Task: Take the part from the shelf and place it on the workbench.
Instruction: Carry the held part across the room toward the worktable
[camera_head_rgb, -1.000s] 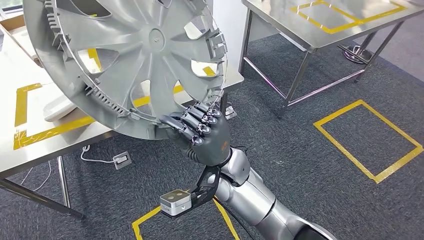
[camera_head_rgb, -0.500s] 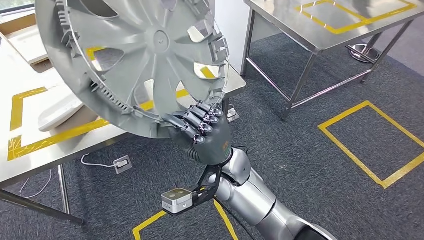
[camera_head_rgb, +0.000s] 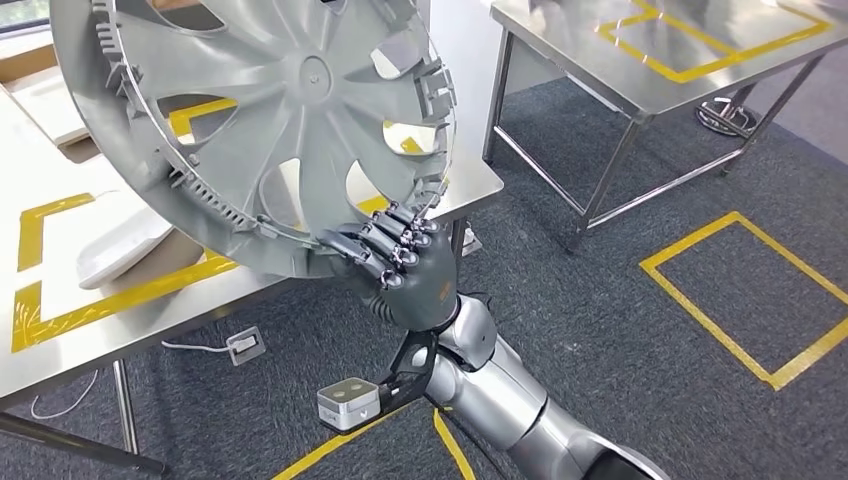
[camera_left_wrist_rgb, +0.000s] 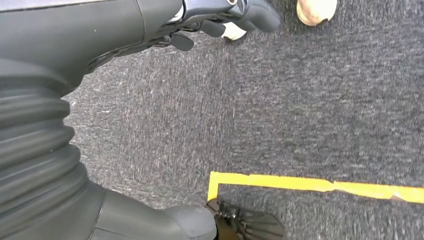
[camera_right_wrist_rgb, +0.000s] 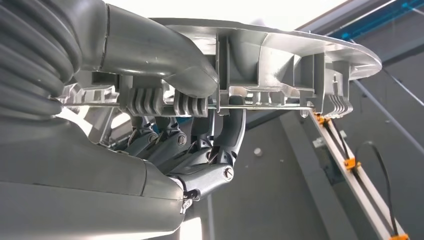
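- Floor (camera_head_rgb: 600, 300): dark grey carpet, marked with yellow tape squares; cables and a small box lying under the bench.
- Bench (camera_head_rgb: 60, 310): steel top, yellow tape frame, a pale flat object inside the frame; a second steel table (camera_head_rgb: 640, 60) well apart, across the aisle.
- Part (camera_head_rgb: 250, 120): large grey wheel cover, ribbed inner face toward the head view, tilted, held above the bench's near edge. Off the shelf already; not yet set down.
- Right hand (camera_head_rgb: 400, 265): gripping the part's lower rim, fingers over the edge, thumb behind.
- Left hand (camera_left_wrist_rgb: 220, 20): hanging over carpet, holding nothing; fingers apparently curled, though too little visible to be sure.
- Remaining, by judgement: lower and lay the part inside the frame, release.
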